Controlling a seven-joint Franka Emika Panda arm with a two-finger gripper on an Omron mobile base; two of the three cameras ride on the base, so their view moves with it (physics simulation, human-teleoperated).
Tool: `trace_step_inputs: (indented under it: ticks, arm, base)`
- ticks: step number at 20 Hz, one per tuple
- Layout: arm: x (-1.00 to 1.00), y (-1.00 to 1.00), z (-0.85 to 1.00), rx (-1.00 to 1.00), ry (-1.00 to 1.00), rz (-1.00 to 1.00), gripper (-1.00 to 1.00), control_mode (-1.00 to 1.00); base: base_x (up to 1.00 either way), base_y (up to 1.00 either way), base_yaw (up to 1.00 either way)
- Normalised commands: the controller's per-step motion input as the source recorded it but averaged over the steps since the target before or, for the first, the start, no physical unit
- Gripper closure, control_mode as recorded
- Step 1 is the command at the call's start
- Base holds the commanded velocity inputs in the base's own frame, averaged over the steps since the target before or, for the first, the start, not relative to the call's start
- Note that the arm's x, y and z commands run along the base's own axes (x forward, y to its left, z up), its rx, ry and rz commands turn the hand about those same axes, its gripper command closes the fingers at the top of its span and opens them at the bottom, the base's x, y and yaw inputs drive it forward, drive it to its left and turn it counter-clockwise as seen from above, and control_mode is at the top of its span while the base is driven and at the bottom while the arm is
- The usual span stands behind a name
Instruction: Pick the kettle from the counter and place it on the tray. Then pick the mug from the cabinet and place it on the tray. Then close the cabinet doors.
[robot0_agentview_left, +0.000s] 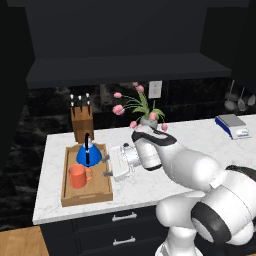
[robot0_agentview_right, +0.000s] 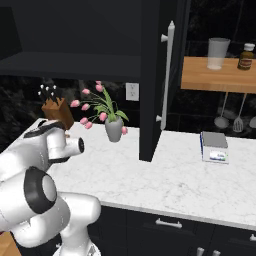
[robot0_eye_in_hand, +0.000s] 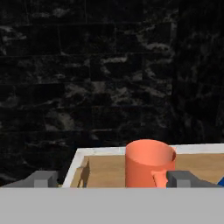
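The wooden tray (robot0_agentview_left: 86, 192) lies on the left part of the white marble counter (robot0_agentview_left: 197, 136). The blue kettle (robot0_agentview_left: 89, 156) stands at the tray's far end, and the orange-red mug (robot0_agentview_left: 78, 176) stands upright just in front of it. My gripper (robot0_agentview_left: 106, 166) hovers over the tray's right rim, just right of the mug, open and holding nothing. In the hand view the mug (robot0_eye_in_hand: 150, 162) sits ahead between the spread fingertips (robot0_eye_in_hand: 183, 177), nearer the right one, inside the tray (robot0_eye_in_hand: 100, 152). The dark cabinet (robot0_agentview_left: 125, 70) above is open. One cabinet door (robot0_agentview_right: 151, 75) juts out over the counter (robot0_agentview_right: 175, 175).
A wooden knife block (robot0_agentview_left: 81, 122) stands right behind the tray. A grey vase of pink tulips (robot0_agentview_left: 148, 119) sits behind my arm, and a small scale (robot0_agentview_left: 232, 125) lies far right. The open door's bar handle (robot0_agentview_right: 168, 75) hangs over the counter. Dark drawers (robot0_agentview_left: 125, 217) run below.
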Motion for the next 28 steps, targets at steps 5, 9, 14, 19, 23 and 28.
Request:
trace_step_inputs:
  ticks: [5, 9, 14, 19, 23, 28]
  arm:
    - [-0.92, -0.17, 1.00, 0.00, 0.02, -0.13, -1.00, -1.00]
    - [-0.27, 0.00, 0.70, -0.01, 0.15, -0.11, -1.00, -1.00]
    - [0.00, 0.00, 0.01, 0.00, 0.01, 0.00, -1.00, -1.00]
    - [-0.01, 0.00, 0.17, 0.00, 0.05, -0.06, -1.00, -1.00]
    - [-0.13, 0.00, 0.64, -0.02, 0.39, -0.26, -1.00, -1.00]
    - [-0.08, 0.02, 0.44, -0.15, 0.59, -0.35, -1.00, -1.00]
  base:
    - [0.00, 0.00, 0.00]
    - [0.00, 0.00, 0.00]
    - [0.00, 0.00, 0.00]
    - [0.00, 0.00, 0.00]
    - [0.00, 0.00, 0.00]
    - [0.00, 0.00, 0.00]
